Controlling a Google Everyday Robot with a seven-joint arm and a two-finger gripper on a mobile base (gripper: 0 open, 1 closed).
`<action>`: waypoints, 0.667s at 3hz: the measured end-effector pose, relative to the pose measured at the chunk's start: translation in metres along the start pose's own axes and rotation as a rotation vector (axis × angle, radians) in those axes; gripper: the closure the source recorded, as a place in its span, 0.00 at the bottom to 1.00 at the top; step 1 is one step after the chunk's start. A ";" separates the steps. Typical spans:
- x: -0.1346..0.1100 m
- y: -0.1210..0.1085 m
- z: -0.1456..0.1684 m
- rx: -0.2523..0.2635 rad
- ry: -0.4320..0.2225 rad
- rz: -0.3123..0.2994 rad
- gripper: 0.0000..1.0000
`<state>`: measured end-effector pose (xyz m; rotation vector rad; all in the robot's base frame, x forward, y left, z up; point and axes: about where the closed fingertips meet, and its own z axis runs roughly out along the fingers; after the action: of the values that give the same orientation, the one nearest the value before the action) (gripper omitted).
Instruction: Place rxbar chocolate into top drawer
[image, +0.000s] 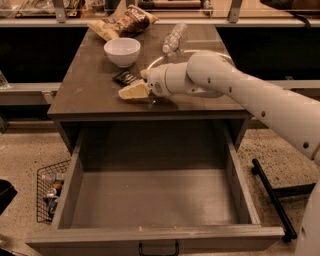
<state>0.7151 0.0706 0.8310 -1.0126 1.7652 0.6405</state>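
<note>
The rxbar chocolate (126, 77) is a small black wrapper lying flat on the brown tabletop (85, 95), in front of the white bowl. My gripper (134, 91), cream-coloured at the end of the white arm, hovers low over the table just in front and to the right of the bar, close to the table's front edge. It does not hold the bar. The top drawer (67, 195) is pulled wide open below the tabletop. Its grey inside is empty, and a small black handle (157, 248) sits on its front.
A white bowl (122, 51) stands behind the bar. Chip bags (122, 22) lie at the table's back edge, with a clear bottle (174, 39) lying on its side beside them. A wire basket (50, 192) is on the floor at left and a black bar (272, 197) at right.
</note>
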 end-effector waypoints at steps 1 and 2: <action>0.000 0.003 0.003 -0.006 0.001 -0.001 0.67; 0.000 0.004 0.004 -0.009 0.001 -0.001 0.90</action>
<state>0.7139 0.0761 0.8293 -1.0197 1.7640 0.6480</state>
